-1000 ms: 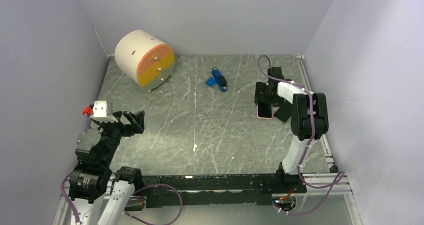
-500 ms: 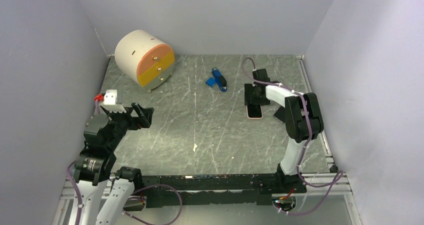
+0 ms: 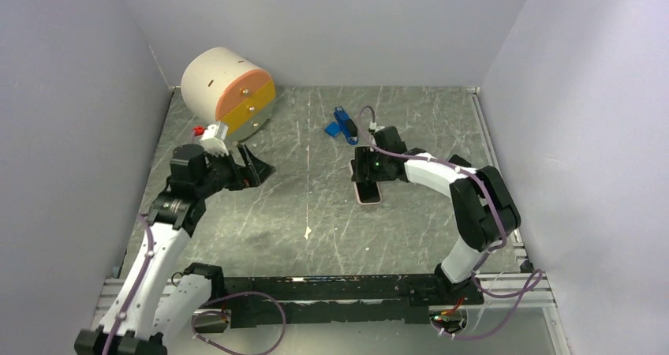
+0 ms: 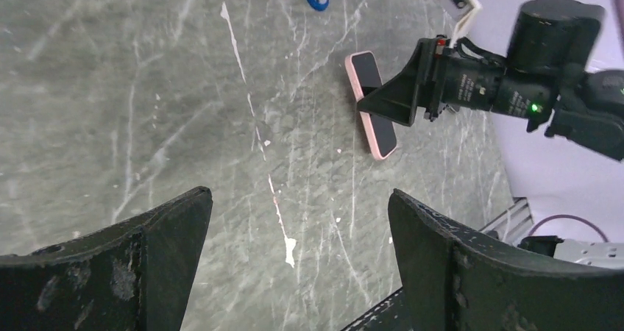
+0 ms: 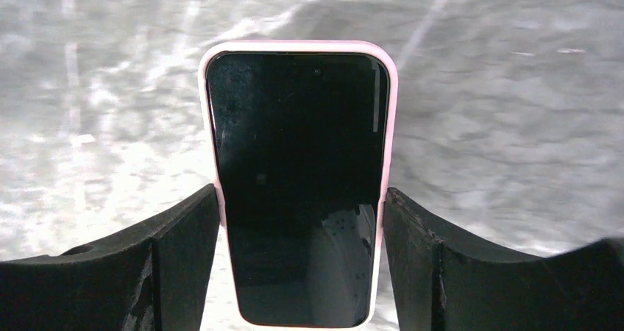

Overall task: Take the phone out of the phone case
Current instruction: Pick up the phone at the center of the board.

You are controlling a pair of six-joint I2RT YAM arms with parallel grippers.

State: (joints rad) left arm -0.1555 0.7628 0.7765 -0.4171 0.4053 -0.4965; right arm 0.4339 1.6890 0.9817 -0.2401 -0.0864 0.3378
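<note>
Three lilac walls, grey veined table; left fingers spread, right fingers pinching phone case

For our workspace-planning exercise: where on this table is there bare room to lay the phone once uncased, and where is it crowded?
Bare: the near strip of table between the cased phone and the base rail; the middle, between left gripper and phone; the far right corner. Crowded: round drawer box beside the left gripper; blue object behind the right gripper.
</note>
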